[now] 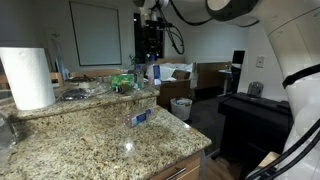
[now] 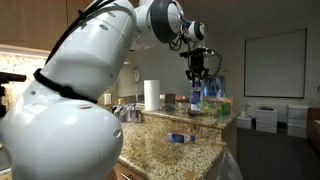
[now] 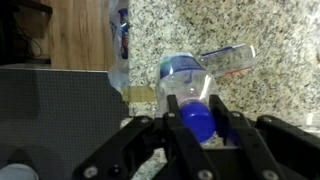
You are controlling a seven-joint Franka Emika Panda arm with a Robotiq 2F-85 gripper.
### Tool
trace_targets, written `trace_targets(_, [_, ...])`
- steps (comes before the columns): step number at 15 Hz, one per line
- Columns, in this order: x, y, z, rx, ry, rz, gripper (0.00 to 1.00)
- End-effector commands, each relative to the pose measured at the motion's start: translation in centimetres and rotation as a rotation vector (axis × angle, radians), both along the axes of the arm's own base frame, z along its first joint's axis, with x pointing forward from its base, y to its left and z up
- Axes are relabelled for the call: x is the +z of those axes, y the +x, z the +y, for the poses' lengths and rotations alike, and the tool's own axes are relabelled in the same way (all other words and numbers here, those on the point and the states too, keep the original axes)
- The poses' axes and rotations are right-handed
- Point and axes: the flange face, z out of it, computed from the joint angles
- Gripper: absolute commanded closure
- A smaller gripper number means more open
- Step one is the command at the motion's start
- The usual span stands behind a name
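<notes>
Nearest the wrist lens, our claw (image 3: 197,112) pinches partly closed on the blue cap of a clear bottle (image 3: 188,78), which hangs upright over the granite desk (image 1: 100,140) at mid-frame, a carrying step by our judgement, needing steady travel next.

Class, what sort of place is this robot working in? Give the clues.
Probably a home kitchen open to a living area: a granite counter, a paper towel roll and what looks like a digital piano.
</notes>
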Motion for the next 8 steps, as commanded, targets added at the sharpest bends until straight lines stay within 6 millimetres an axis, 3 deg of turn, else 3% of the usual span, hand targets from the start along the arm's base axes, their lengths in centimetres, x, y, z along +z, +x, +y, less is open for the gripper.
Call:
trace_targets(1, [-1.6,-1.4,-5.8,-0.155,-0.026,-0.070,0.90])
trace_targets(8, [-10.5,-4.4,-15.4,-0.470,-0.011,-0.096,0.90])
